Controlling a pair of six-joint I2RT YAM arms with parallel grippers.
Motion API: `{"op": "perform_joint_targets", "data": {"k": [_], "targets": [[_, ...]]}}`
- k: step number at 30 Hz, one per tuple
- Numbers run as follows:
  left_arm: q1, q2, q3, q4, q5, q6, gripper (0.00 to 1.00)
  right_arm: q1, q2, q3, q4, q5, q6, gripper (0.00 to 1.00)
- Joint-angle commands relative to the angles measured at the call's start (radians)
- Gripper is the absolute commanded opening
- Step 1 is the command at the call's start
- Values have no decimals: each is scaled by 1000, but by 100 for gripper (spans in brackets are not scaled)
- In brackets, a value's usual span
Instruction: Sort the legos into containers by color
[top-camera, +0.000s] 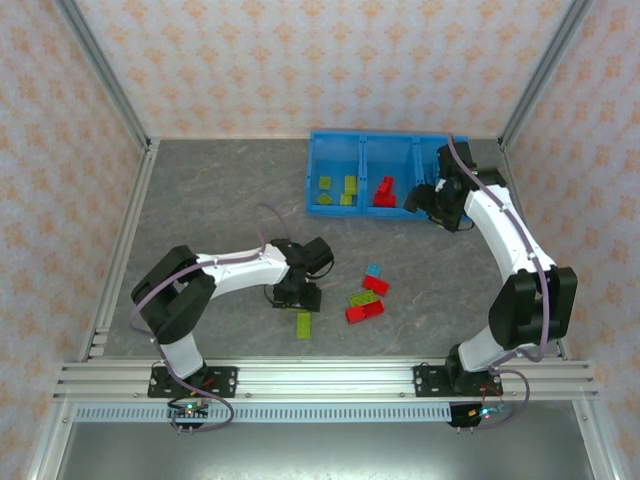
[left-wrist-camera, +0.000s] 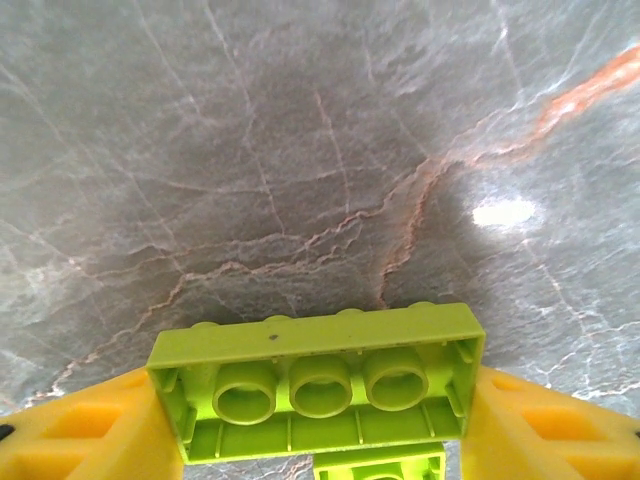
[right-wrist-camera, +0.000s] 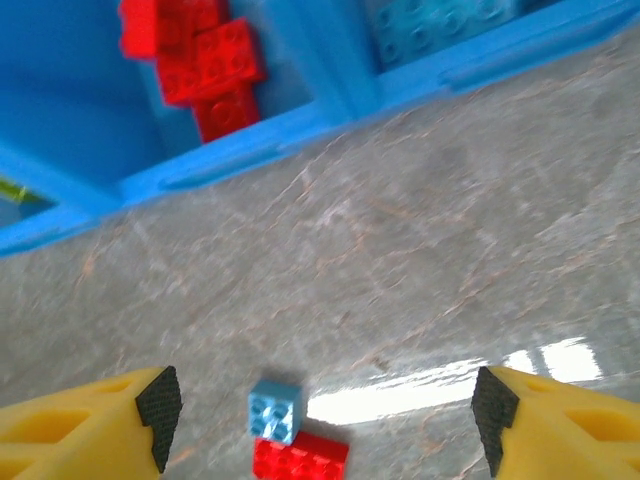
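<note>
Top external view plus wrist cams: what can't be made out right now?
- Top external: the right compartment of the bin is largely covered by the right arm, so its contents can't be counted.
- Left wrist: a second yellow-green brick is cut off by the bottom edge.
- Right wrist: the light blue bricks are blurred and cut off by the top edge.
- Right wrist: the red brick is cut off by the bottom edge.

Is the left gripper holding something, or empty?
Holding: the left gripper has a yellow-green brick pressed between both yellow fingers.
</note>
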Motion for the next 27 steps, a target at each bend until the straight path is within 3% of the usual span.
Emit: {"op": "perform_joint_targets", "data": {"k": [1,8,11,17,27], "targets": [[1,-91,56,-30,-102,25,56,34,-90,-42,-69,-149,-31,78],[115,-61,314,-30,-173,123,56,204,-204,-175,-30,-318,66,78],[175,32,458,-9,-183,148,56,279,-227,-203,4,-309,115,78],[240,281,799,7,-223,201,56,289,-287,-219,0,-154,167,78],[286,681,1396,-98,-306,253,58,290,-306,-233,-8,-134,199,78]]}}
